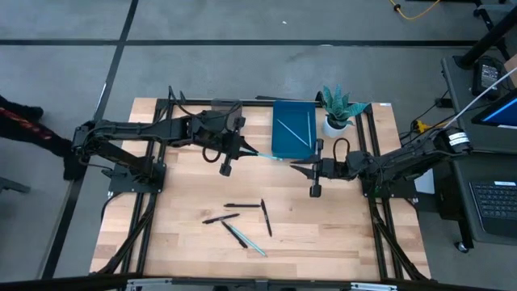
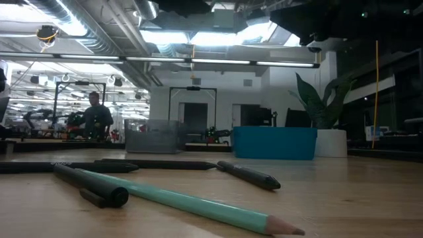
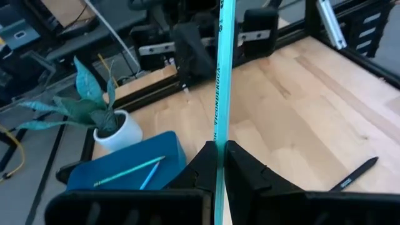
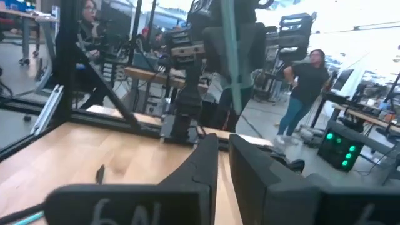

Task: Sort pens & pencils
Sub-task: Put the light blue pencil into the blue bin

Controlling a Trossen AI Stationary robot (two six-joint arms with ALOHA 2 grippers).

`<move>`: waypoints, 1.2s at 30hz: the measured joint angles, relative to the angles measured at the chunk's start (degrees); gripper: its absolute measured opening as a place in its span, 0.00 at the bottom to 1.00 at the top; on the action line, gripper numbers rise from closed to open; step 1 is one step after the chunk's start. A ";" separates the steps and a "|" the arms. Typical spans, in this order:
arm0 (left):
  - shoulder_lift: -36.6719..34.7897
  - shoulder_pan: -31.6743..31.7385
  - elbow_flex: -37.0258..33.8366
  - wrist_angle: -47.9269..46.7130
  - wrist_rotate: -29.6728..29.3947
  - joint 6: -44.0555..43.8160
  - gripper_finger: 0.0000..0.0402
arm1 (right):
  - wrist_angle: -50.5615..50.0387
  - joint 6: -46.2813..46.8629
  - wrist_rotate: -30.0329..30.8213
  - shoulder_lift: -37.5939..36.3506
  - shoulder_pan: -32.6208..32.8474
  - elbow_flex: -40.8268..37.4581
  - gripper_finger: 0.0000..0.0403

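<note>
You are holding a teal pencil (image 3: 221, 94) pinched between the fingers of the left tool (image 1: 242, 151), above the tabletop (image 1: 186, 194) near its far middle. The pencil's long axis is pointing toward three o'clock, its free end reaching the near edge of the blue tray (image 1: 293, 129), which is already holding teal pencils. That tray is lying just at three o'clock from your left tool, but the right arm looks better placed for the drop than the left. The right tool (image 1: 314, 171) is waiting at about five o'clock from the tray, fingers slightly apart and holding nothing. The remaining pens and pencils (image 1: 244, 220) are lying scattered at six o'clock on the pale, smooth wood: slim matte black sticks and one teal hexagonal pencil (image 2: 192, 203) with a sharpened tip.
</note>
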 joint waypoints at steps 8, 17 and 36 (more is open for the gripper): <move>2.66 -0.01 -0.01 3.74 1.97 -0.17 0.03 | 3.32 -0.17 -0.39 3.48 -0.91 1.45 0.23; 6.01 -0.01 0.00 8.02 1.98 0.72 0.03 | 2.76 -7.05 -0.58 8.67 -1.95 7.86 0.31; 6.22 0.01 0.00 9.37 4.67 0.92 0.03 | 1.82 -6.97 -5.22 9.50 -4.28 11.96 0.31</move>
